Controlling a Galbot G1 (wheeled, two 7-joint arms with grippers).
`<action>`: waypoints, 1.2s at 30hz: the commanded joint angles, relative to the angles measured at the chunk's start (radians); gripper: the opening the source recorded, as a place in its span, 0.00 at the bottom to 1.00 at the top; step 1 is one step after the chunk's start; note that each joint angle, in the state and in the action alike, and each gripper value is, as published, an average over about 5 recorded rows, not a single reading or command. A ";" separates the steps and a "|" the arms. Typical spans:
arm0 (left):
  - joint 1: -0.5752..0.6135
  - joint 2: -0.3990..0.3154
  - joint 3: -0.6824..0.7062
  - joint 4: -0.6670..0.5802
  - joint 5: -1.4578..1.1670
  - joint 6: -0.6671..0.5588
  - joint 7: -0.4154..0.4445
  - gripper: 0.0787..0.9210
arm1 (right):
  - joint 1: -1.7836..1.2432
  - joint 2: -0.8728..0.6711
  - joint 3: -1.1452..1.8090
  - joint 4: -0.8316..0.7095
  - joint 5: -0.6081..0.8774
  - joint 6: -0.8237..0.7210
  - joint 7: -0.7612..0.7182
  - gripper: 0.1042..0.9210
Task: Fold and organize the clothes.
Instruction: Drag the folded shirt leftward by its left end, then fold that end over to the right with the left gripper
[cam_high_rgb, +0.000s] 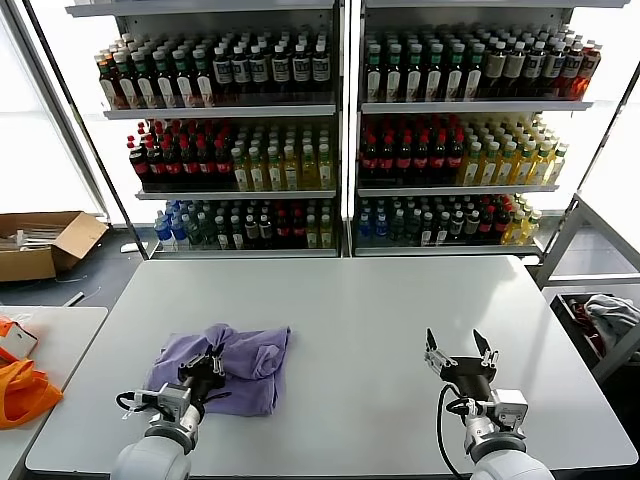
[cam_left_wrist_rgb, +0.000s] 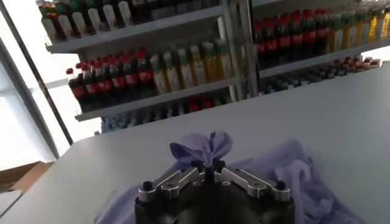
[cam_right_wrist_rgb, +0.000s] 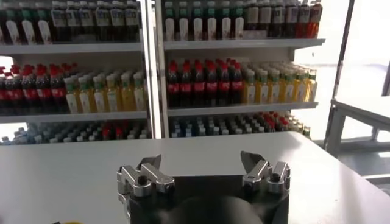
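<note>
The lavender T-shirt (cam_high_rgb: 235, 362) lies crumpled on the white table (cam_high_rgb: 360, 300), at its front left. My left gripper (cam_high_rgb: 207, 365) is over the shirt's near part and is shut on a pinched fold of it. In the left wrist view the fold (cam_left_wrist_rgb: 204, 147) sticks up between the closed fingertips of the left gripper (cam_left_wrist_rgb: 207, 165), with the rest of the shirt (cam_left_wrist_rgb: 292, 170) spread beyond. My right gripper (cam_high_rgb: 459, 352) hovers open and empty above bare table at the front right, far from the shirt. It shows wide open in the right wrist view (cam_right_wrist_rgb: 201, 164).
Drink shelves (cam_high_rgb: 340, 130) stand behind the table. An orange bag (cam_high_rgb: 22, 392) lies on a side table at the left. A cardboard box (cam_high_rgb: 45, 243) sits on the floor at the far left. A cart with a grey-white bundle (cam_high_rgb: 608, 312) stands at the right.
</note>
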 joint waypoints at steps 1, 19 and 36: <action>-0.041 -0.049 0.124 -0.007 0.006 0.061 -0.028 0.06 | -0.025 0.006 0.003 0.007 -0.007 0.002 0.000 0.88; -0.084 -0.070 0.152 0.042 -0.002 0.060 -0.026 0.08 | -0.033 0.033 -0.022 -0.010 -0.031 0.014 -0.003 0.88; -0.002 -0.131 0.228 -0.151 -0.553 0.091 -0.069 0.62 | -0.021 0.020 -0.041 -0.033 -0.029 0.023 -0.003 0.88</action>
